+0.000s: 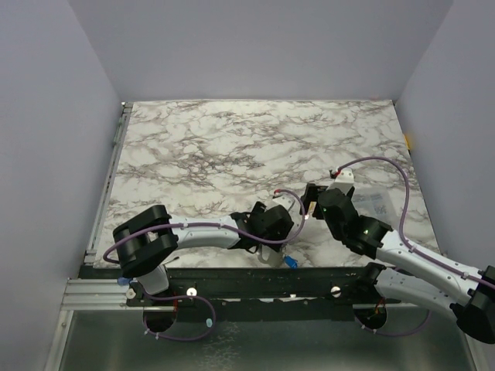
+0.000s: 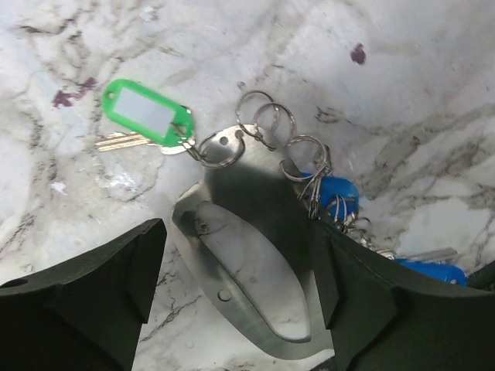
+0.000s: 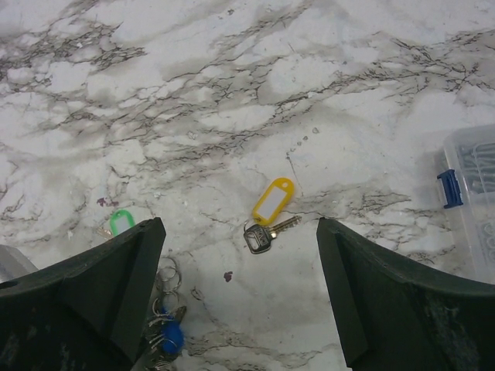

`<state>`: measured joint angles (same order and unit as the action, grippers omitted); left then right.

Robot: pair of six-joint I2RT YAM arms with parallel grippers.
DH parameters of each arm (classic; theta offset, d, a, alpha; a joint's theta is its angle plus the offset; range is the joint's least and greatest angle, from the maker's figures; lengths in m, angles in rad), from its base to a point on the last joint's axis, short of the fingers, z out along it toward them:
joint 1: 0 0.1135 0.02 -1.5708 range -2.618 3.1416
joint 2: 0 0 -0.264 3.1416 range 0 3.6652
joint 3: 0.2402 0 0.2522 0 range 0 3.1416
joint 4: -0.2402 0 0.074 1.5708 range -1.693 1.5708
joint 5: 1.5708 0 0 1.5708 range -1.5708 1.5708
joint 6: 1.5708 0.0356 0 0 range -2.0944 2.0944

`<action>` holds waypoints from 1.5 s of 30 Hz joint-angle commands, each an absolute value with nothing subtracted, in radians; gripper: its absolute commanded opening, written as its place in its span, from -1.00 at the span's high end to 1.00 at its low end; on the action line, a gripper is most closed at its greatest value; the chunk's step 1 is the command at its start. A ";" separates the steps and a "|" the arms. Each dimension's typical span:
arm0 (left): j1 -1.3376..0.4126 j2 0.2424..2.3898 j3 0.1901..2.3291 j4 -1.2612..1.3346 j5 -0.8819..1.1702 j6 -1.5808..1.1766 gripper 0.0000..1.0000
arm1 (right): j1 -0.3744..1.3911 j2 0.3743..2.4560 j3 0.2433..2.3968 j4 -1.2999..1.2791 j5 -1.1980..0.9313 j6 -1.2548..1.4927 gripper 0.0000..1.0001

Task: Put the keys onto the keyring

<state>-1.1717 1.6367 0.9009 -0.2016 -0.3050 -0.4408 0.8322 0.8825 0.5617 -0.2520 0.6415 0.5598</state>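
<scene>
— Well, what worries us most from here?

— The yellow key (image 3: 272,204). It lies alone on the marble table (image 3: 232,62), well apart from the keyring (image 2: 247,247), and we judge it is the one not yet on. It is thin and lies flush on a hard, slick top, so our fingers may skate it away rather than lift it.

— And the right gripper (image 3: 240,220)?

— Its jaws are wide apart with nothing between them, and it hovers over that key. If we come down off-centre, we pinch the glossy plastic tag and the metal blade swings loose.

— What of the left side?

— The left gripper (image 2: 240,228) is spread too, straddling the keyring. One finger (image 2: 371,301) sits just beside its edge and we see a gap at the other, so we judge nothing is clamped. The keyring is a smooth, dull-silver oval plate with small holes, lying flat. Closing on its curved, polished edges could squirt it sideways.

— Anything tangled?

— Yes. Thin wire rings (image 2: 267,120) chain off its tip. The green key (image 2: 147,114) seems linked there by one of them, and blue tags (image 2: 336,193) bunch on the other side. Dragging the keyring would pull all of that along, and a ring could snag under a finger.

— Other hazards?

— A clear, ribbed plastic box (image 3: 472,193) with a blue latch sits near the right arm. A wide swing could knock it.
</scene>
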 commanded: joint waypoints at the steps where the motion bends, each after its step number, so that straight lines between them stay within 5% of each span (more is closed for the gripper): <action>1: -1.164 1.627 0.911 -0.199 -0.533 -0.554 -0.55 | 0.836 0.881 0.585 -0.270 0.623 0.552 -0.81; 12: -1.057 1.460 0.765 -0.176 -0.469 -0.595 -0.41 | 0.836 0.889 0.612 -0.409 0.495 0.679 -0.71; 23: -1.051 1.217 0.903 -0.511 -0.620 -0.335 -0.64 | 0.837 1.063 0.545 -0.251 0.036 0.769 -0.42; 29: -1.050 1.159 0.868 -0.540 -0.695 -0.225 -0.78 | 0.838 1.177 0.592 -0.247 0.037 0.814 -0.18; 45: -1.043 1.124 0.836 -0.513 -0.660 -0.255 -0.77 | 0.841 1.388 0.682 -0.293 0.096 0.877 0.13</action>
<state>-1.0473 1.1439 0.8429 -0.5140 -0.6632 -0.2676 0.8326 1.3499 0.6476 -0.2852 0.0753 0.8650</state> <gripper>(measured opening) 0.888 0.441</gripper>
